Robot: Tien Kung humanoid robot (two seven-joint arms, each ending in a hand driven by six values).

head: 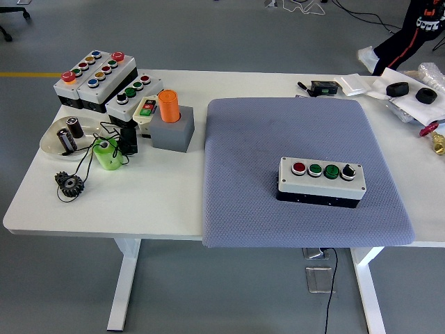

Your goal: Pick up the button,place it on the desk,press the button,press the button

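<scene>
A white button box (pixel 321 181) with a black base rests flat on the grey-blue mat (pixel 243 209), right of the mat's middle. Its top carries a red button (pixel 299 168), two green buttons and a black rotary knob in a row. Neither of my hands shows in the head view. Nothing touches the box.
Several more button boxes (pixel 97 76) sit at the far left, with an orange cylinder in a grey block (pixel 171 124), a green spool, a dish of parts and a black gear (pixel 69 184). Small black items lie at the far right. A person's leg (pixel 403 42) is beyond the table, top right.
</scene>
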